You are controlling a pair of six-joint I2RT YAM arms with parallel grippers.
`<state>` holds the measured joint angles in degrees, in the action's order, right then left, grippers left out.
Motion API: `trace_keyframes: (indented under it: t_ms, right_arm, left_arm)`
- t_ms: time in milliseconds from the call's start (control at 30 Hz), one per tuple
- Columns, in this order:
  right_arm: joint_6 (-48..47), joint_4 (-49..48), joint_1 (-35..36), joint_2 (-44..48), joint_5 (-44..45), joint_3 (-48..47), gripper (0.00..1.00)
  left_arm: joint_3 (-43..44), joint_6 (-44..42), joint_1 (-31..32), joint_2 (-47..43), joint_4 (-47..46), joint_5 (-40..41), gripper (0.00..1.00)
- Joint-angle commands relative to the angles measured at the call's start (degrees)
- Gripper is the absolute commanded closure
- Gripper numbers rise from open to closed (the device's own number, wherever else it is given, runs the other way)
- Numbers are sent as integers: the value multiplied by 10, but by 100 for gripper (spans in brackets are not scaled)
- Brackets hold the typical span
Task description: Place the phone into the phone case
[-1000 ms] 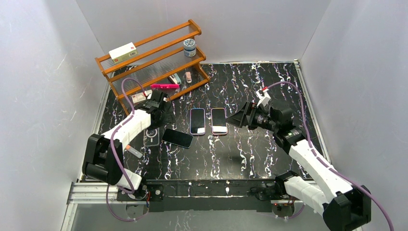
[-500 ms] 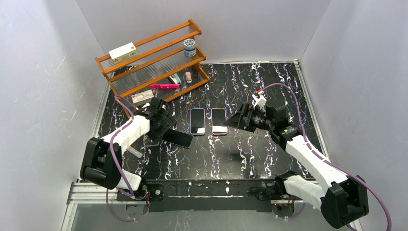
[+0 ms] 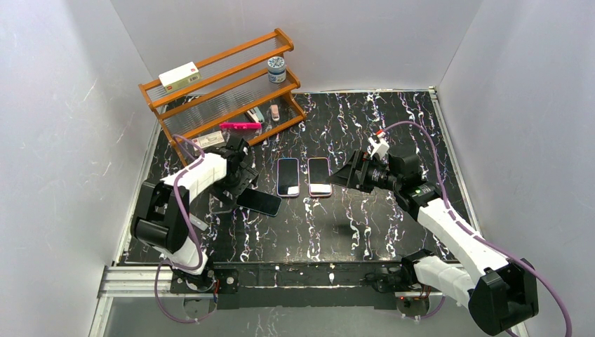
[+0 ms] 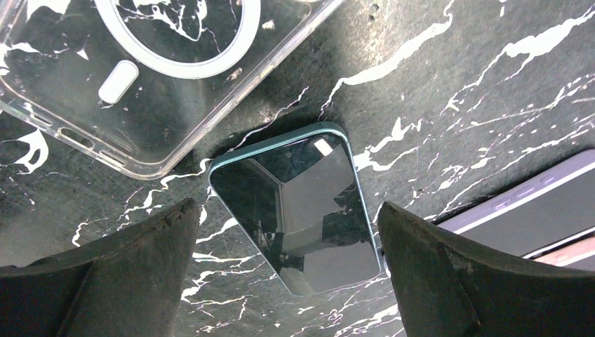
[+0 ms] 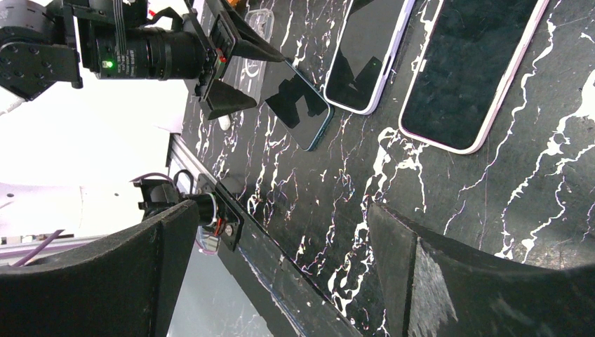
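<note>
Since the earlier frame the left gripper [image 3: 243, 186] has moved slightly nearer, away from the rack [image 3: 224, 84], to stand over the phone [image 4: 309, 239]. Its jaws are spread wide, one finger at either side of the phone, gripping nothing. The phone lies flat and screen-up on the table [image 3: 365, 225], just right of the clear phone case [image 4: 140, 84]. Two further phones [image 3: 288, 176] lie to the right. Beyond them, the right gripper [image 3: 349, 175] is spread and empty
</note>
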<state>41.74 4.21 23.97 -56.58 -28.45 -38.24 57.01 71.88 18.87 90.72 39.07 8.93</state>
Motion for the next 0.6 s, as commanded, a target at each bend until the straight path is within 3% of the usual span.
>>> trace_keyframes:
  t_ms: [0,567]
  right_arm:
    - [-8,-6,0,12,2,-10,2]
    - [-10,-4,0,19,2,-9,2]
  left_arm:
    - [41,41,2,23,66,33,4]
    - [43,84,27,67,56,30,6]
